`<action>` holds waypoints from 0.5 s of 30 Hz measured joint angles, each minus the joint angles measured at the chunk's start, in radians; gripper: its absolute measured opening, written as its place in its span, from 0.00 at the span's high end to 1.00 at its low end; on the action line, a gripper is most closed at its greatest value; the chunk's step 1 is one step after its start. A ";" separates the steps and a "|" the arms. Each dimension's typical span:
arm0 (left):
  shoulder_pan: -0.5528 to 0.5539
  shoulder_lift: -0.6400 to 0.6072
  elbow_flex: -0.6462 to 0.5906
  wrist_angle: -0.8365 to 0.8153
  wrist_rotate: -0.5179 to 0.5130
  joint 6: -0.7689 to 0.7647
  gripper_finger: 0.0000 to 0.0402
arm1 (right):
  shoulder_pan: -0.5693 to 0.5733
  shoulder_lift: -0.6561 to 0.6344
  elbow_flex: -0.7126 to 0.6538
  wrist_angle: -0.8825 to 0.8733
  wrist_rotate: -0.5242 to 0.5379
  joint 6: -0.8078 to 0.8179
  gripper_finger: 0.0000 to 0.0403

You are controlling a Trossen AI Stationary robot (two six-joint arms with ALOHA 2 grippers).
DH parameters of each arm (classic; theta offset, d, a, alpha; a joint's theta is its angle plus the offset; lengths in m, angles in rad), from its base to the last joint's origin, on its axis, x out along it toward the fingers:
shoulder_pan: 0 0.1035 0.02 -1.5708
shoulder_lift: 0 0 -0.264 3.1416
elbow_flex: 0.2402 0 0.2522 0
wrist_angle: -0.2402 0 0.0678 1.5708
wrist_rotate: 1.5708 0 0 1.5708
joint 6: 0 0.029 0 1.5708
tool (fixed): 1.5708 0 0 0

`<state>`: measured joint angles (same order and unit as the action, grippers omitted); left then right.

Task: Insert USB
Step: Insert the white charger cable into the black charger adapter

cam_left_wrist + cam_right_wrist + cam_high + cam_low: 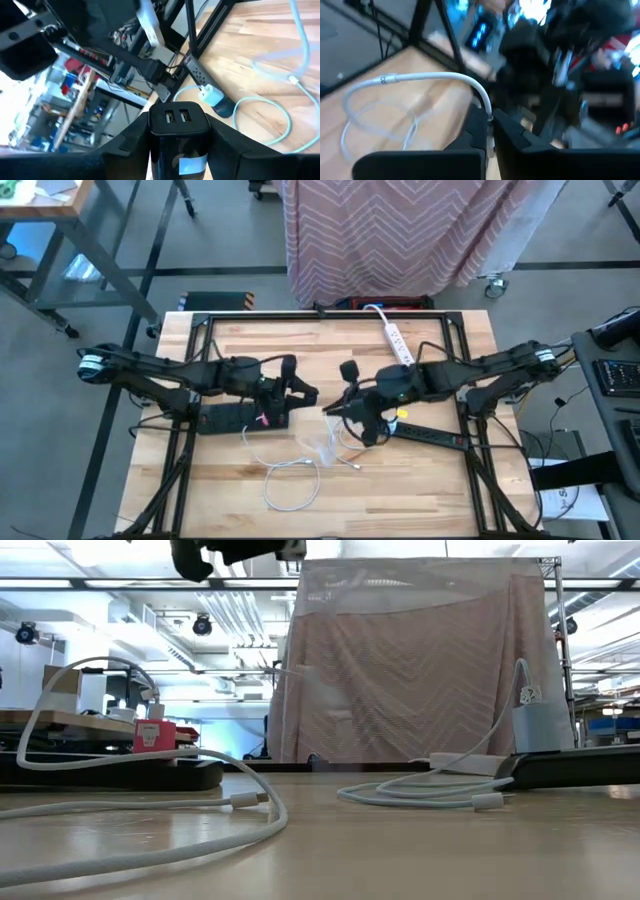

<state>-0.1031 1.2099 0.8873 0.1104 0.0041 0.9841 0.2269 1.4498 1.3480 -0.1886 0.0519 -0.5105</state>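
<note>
My left gripper is above the table's middle, shut on a black charger block with two USB ports facing forward. My right gripper faces it from the right, close by, shut on one end of a white USB cable. From there the cable arcs away and drops in loops to the table. A black power strip lies under the left arm. My left gripper pinches the charger block between its two fingers, one on each side wall. The block's port face points away from the wrist and is lifted clear of the table. My right gripper pinches the cable's plug end between its shut fingers. The cable rises from the fingertips, bends over and hangs slack to the table; the plug itself is hidden between the fingers.
A second black power strip, with a pale blue charger plugged in, lies under the right arm. A white power strip lies near the far edge. A black metal frame borders the table. More cable loops lie near the front.
</note>
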 joint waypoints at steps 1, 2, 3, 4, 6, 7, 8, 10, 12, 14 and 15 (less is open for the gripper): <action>-0.011 0.001 0.000 -0.001 -0.015 0.018 0.67 | 0.006 0.000 -0.004 0.018 0.000 -0.009 1.00; -0.022 0.001 0.000 0.001 -0.032 0.035 0.67 | 0.012 0.000 -0.007 0.039 0.000 -0.024 1.00; -0.034 0.002 0.000 0.004 -0.053 0.052 0.67 | 0.016 0.002 -0.009 0.058 0.001 -0.035 1.00; -0.045 0.002 0.000 0.006 -0.077 0.063 0.67 | 0.019 0.005 -0.011 0.074 0.001 -0.043 1.00; -0.066 0.005 0.000 0.015 -0.125 0.079 0.67 | 0.020 0.007 -0.011 0.097 0.001 -0.053 1.00; -0.073 0.008 0.000 0.018 -0.140 0.088 0.67 | 0.020 0.008 -0.012 0.102 0.001 -0.059 1.00; -0.081 0.012 0.000 0.023 -0.153 0.097 0.67 | 0.020 0.013 -0.012 0.110 0.001 -0.063 1.00; -0.093 0.021 0.000 0.044 -0.171 0.103 0.67 | 0.019 0.022 -0.012 0.128 0.001 -0.059 1.00; -0.102 0.030 0.000 0.077 -0.199 0.102 0.67 | 0.019 0.038 -0.012 0.149 0.002 -0.058 1.00; -0.106 0.035 0.000 0.105 -0.239 0.101 0.67 | 0.019 0.046 -0.015 0.167 0.017 -0.065 1.00; -0.106 0.038 0.000 0.111 -0.255 0.100 0.67 | 0.020 0.052 -0.018 0.177 0.036 -0.068 1.00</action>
<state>-0.2091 1.2475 0.8874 0.2218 -0.2505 1.0840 0.2466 1.5020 1.3304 -0.0114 0.0882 -0.5788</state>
